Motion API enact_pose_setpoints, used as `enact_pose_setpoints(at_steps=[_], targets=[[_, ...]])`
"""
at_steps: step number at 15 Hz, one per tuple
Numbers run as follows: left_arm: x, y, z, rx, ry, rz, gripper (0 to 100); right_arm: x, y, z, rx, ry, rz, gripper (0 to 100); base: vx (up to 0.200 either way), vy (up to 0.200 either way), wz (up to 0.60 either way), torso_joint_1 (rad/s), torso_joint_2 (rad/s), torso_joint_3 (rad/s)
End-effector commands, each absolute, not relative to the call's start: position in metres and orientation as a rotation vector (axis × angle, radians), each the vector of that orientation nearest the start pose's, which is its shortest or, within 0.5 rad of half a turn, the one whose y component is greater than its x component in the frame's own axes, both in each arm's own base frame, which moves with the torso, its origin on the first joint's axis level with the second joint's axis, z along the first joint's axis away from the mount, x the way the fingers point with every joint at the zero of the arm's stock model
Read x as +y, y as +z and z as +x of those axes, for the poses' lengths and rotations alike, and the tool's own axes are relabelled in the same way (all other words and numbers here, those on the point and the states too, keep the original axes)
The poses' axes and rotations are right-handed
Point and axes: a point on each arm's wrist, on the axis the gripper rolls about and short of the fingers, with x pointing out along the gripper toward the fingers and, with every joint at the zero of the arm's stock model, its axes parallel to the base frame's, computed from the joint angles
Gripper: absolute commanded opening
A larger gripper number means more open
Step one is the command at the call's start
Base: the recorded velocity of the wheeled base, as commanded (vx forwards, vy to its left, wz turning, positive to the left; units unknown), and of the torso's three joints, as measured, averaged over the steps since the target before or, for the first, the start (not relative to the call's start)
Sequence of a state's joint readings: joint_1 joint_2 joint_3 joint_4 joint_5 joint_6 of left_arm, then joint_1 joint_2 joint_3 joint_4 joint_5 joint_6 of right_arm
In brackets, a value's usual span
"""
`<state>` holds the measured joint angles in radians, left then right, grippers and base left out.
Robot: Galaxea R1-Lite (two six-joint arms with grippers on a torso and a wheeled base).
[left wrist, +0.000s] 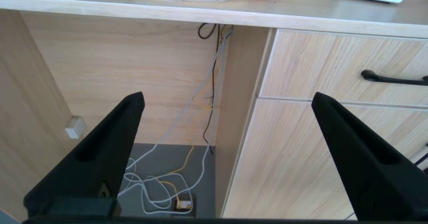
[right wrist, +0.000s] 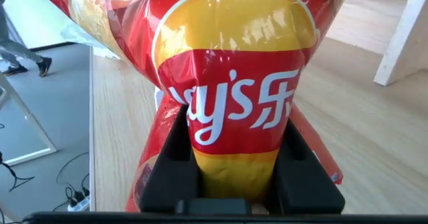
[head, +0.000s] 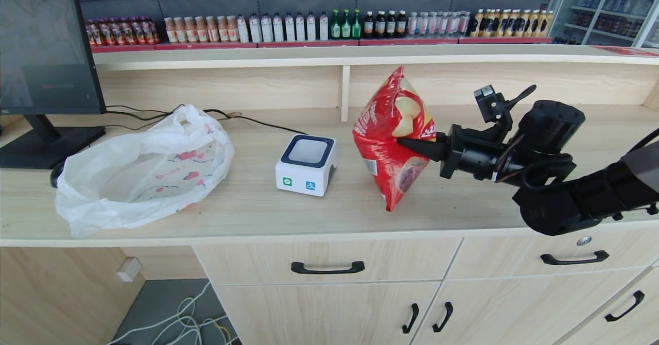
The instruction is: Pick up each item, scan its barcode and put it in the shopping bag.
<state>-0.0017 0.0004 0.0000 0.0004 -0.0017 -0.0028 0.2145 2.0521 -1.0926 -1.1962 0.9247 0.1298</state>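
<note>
Farthest left, our left hand (left wrist: 227, 98) hangs in front of the cabinet (left wrist: 321, 117), about level with the tabletop (head: 319, 216) edge, its fingers spread wide with nothing between them. On the tabletop a dark monitor (head: 46, 41) stands at the far left. Just beside it the white shopping bag (head: 144, 172) lies slumped, its mouth gaping towards us. Near the middle sits the small white scanner (head: 306, 165), its window facing up.

Right of the scanner, and apart from it, our right hand (head: 412, 147) is clamped across the middle of the red chip bag (head: 394, 139) and holds it upright. The bag's lower corner is close to the tabletop; we cannot tell whether it touches.

We judge the pickup done and the scan as the step in hand. A pale patch low on the bag's scanner-facing side may be the barcode, though it is too small to confirm. Next we would need to carry the bag leftward over the scanner window and tip that printed face down towards it. Then we would go on to the shopping bag's open mouth and release.
</note>
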Motion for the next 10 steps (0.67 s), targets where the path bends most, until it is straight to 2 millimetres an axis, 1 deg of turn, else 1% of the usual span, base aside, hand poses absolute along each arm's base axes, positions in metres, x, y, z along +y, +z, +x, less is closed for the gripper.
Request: enact_pose_setpoints(at_steps=[1, 4, 5, 6, 7, 10], targets=[[0.0, 0.075, -0.023, 0.0, -0.003, -0.003, 100, 0.098, 0.204, 0.372, -0.201, 1.139, 0.013, 0, 0.0, 0.0, 0.0, 0.0, 0.0, 0.0], [0.0, 0.075, -0.023, 0.0, -0.003, -0.003, 100, 0.092, 0.212, 0.364, -0.216, 1.09, 0.017, 0, 0.0, 0.0, 0.0, 0.0, 0.0, 0.0], [0.0, 0.075, -0.023, 0.0, -0.003, -0.003, 100, 0.091, 0.214, 0.356, -0.208, 1.045, 0.036, 0, 0.0, 0.0, 0.0, 0.0, 0.0, 0.0], [0.0, 0.075, -0.023, 0.0, -0.003, -0.003, 100, 0.094, 0.215, 0.349, -0.204, 0.937, 0.068, 0, 0.0, 0.0, 0.0, 0.0, 0.0, 0.0], [0.0, 0.075, -0.023, 0.0, -0.003, -0.003, 100, 0.1, 0.215, 0.347, -0.209, 0.858, 0.09, 0, 0.0, 0.0, 0.0, 0.0, 0.0, 0.0], [0.0, 0.075, -0.023, 0.0, -0.003, -0.003, 100, 0.116, 0.224, 0.335, -0.228, 0.71, 0.176, 0, 0.0, 0.0, 0.0, 0.0, 0.0, 0.0]])
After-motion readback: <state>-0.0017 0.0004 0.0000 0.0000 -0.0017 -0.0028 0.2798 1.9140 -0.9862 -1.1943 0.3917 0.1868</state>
